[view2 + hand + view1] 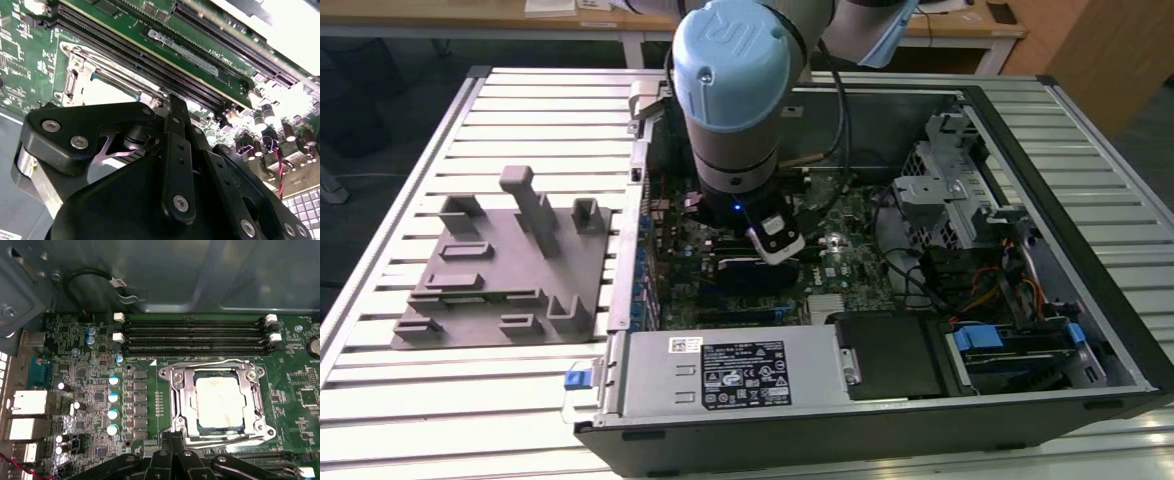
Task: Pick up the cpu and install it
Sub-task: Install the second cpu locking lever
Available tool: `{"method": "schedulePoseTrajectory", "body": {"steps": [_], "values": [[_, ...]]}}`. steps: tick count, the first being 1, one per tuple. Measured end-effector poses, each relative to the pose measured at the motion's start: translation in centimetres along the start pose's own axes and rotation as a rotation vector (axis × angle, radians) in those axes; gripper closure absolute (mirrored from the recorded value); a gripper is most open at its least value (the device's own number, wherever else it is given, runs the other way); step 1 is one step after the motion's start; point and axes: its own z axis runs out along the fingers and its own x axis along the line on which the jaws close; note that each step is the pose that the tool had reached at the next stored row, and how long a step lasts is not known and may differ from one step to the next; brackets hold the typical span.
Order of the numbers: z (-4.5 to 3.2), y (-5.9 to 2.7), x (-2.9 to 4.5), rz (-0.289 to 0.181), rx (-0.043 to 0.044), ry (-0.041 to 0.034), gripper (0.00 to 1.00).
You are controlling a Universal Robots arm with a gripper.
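Sitting in the metal-framed socket (217, 402) on the green motherboard (90, 385), the cpu (220, 401) looks seated already. It is probably light, stiff, slick-topped and fragile beneath; its thin edges look the safest hold. The gripper (175, 460) just beside the socket is clenched. The computer case (1067, 330) rests on a slatted bench (400, 380), a grey fixture (500, 265) toward its left edge.

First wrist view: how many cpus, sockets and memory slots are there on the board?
cpu: 1
socket: 1
memory slots: at least 6
Total: at least 8
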Motion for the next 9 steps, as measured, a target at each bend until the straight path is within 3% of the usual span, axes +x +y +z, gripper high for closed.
{"method": "schedulePoseTrajectory", "body": {"steps": [5, 9], "values": [[0.38, -0.13, 0.22, 0.001, -0.0211, 0.0008, 0.89], [0.50, -0.19, 0.28, 0.001, -0.0270, 0.0010, 0.89]]}}
